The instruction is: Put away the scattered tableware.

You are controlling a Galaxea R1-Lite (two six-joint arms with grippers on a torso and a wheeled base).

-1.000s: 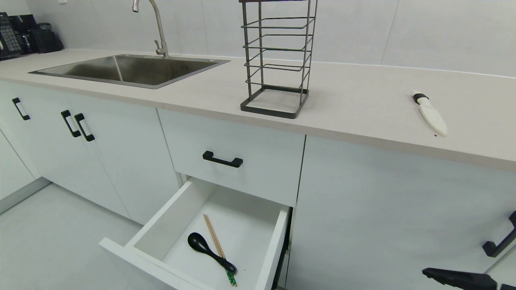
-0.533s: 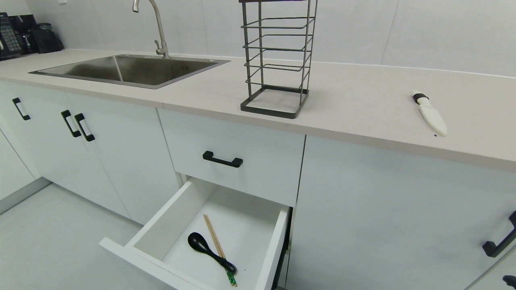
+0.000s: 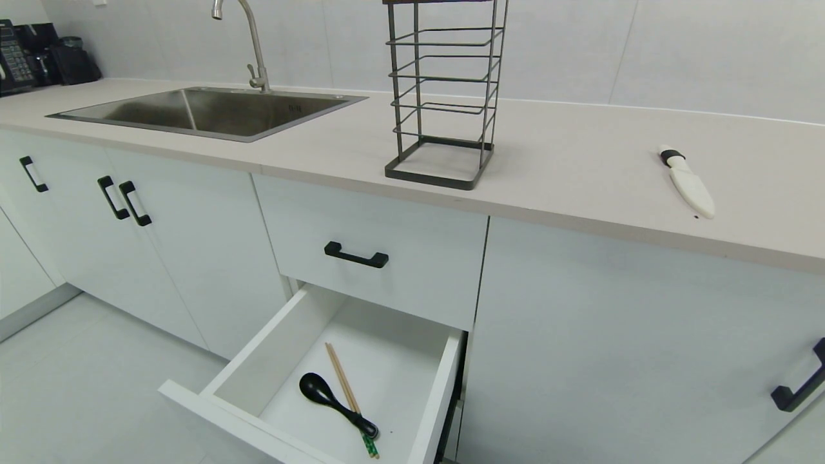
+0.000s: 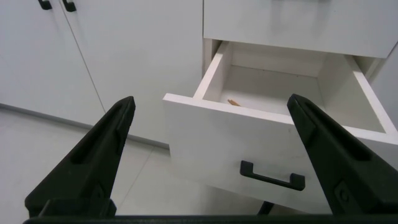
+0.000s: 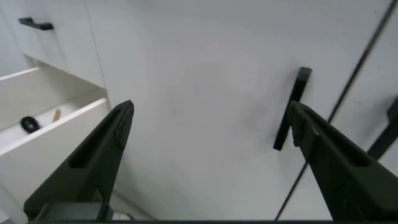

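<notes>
Below the pale beige stone surface (image 3: 580,154), a white drawer (image 3: 264,351) stands pulled out. A dark wire rack (image 3: 445,96) stands on the surface. The left claw (image 4: 211,102) and right claw (image 5: 211,107) both gape, released. Well right of the rack lies a white-sheathed knife (image 3: 688,183); in the drawer, wooden chopsticks (image 3: 339,372) touch a black spoon (image 3: 314,388).

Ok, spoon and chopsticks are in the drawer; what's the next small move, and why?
Probably raise the right gripper toward the knife: it lies loose at the right of the counter, and that gripper hangs open and empty.
</notes>
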